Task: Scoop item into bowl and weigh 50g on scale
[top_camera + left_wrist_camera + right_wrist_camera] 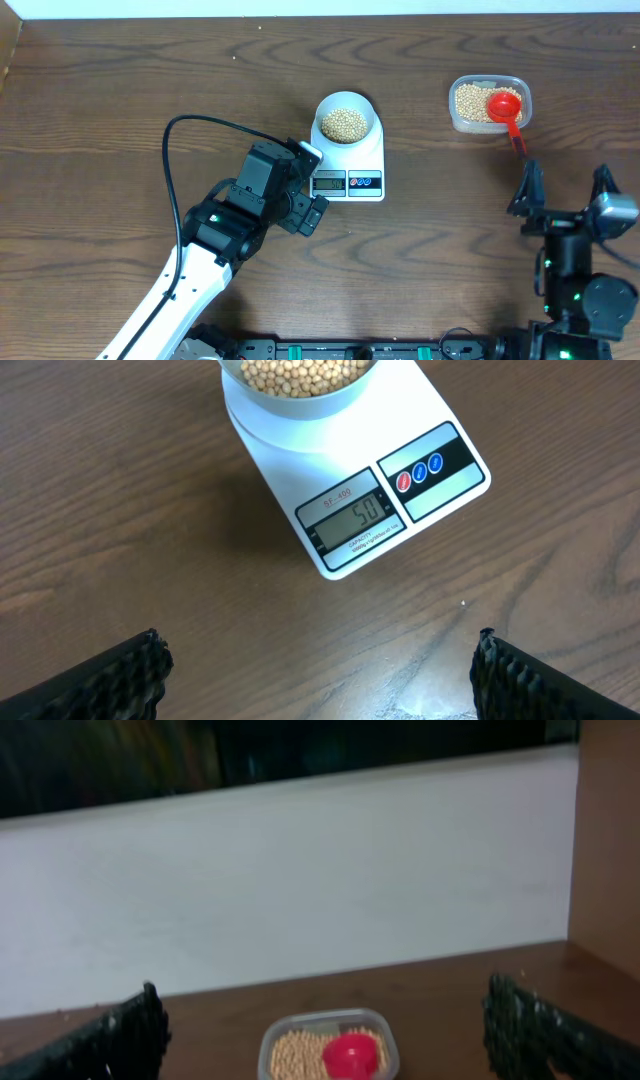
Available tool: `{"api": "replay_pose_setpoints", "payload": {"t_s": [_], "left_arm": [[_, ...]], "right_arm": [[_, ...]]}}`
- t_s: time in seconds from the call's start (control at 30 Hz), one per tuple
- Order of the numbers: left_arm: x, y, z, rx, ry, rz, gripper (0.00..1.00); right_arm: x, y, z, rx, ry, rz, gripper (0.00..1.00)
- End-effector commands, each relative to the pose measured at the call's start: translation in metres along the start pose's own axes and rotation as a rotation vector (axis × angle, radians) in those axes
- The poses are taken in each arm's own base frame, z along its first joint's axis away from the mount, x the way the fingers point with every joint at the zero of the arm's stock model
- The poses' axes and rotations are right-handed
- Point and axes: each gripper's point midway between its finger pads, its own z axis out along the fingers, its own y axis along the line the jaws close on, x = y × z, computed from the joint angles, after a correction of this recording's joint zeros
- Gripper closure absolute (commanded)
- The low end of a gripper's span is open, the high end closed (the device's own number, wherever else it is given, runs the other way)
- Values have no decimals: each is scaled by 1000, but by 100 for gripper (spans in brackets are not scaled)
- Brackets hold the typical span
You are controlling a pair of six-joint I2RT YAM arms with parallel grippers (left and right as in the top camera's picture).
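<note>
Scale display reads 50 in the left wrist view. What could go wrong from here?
1. The left gripper, open, hovers well above the table near the scale's front corner. Pulling away carelessly could bump the scale or its buttons and upset the reading.
2. The red scoop has its handle jutting over the rim of the tub toward the open right gripper. Reaching forward might catch the handle and scatter beans.

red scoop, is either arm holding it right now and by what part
Nothing is held. The red scoop lies in the clear tub, handle over the rim. Both the left gripper and right gripper are open and empty.
</note>
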Motion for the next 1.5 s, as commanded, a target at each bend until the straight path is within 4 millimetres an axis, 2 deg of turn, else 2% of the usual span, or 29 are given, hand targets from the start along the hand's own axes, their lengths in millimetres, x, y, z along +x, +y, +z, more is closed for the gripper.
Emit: {"api": "replay_pose_setpoints", "payload": {"t_s": [0.0, 0.37, 0.57, 0.77, 1.47], "left_arm": [[-12, 1, -8, 4, -36, -7, 2], [-12, 1, -8, 4, -36, -7, 2], [-12, 1, -8, 4, -36, -7, 2], [-12, 1, -8, 4, -35, -7, 2], [-12, 1, -8, 4, -36, -7, 2]], "right_arm": [[16, -2, -7, 0, -34, -12, 1], [57, -12, -19, 26, -53, -16, 1], [82, -22, -25, 78, 49, -12, 1], [122, -28, -30, 102, 212, -5, 1], [124, -28, -31, 99, 224, -42, 1]]}}
